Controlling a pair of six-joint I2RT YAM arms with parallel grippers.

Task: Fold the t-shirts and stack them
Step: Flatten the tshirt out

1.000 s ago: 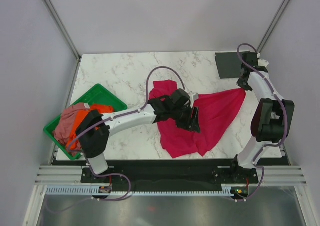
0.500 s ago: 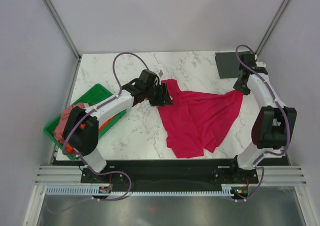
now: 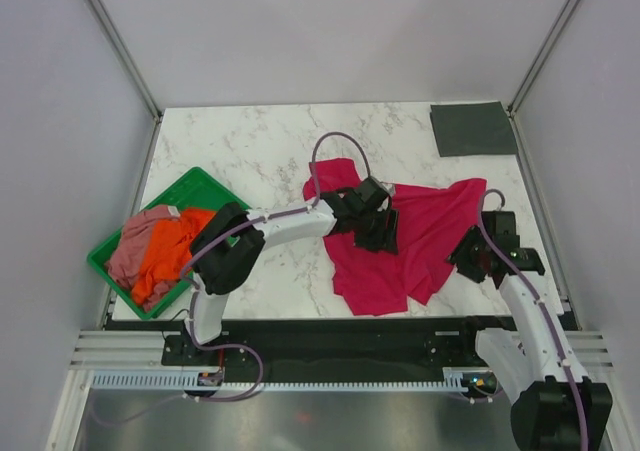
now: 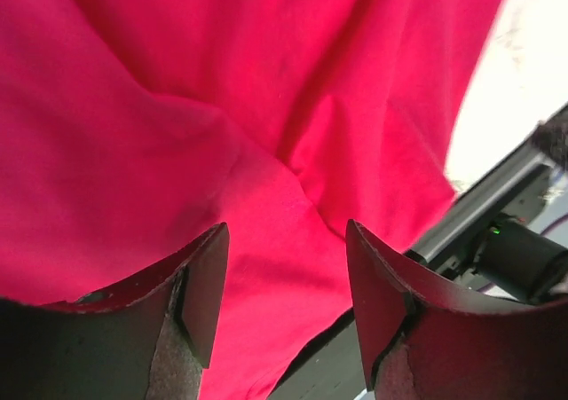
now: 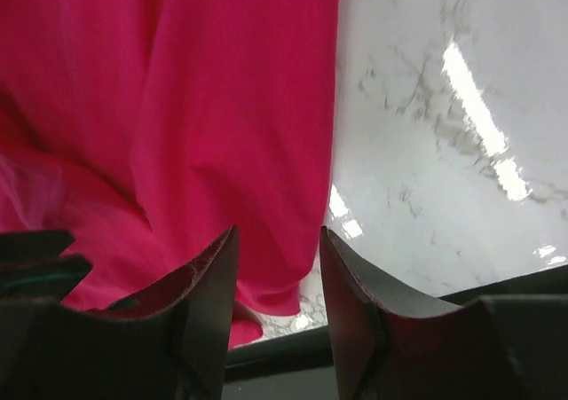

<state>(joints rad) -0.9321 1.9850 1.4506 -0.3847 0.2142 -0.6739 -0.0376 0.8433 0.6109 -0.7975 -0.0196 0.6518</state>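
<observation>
Red t-shirt (image 3: 430,221) lies crumpled on the tabletop (image 3: 260,151), centre-right: the left gripper (image 3: 384,235), open and empty, hovers over its middle, while the right gripper (image 3: 466,261), likewise open and empty, is nearer its right edge.

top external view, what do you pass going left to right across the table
pink t-shirt → orange t-shirt, both in the green tray → crimson t-shirt → dark grey t-shirt in the far right corner
</observation>
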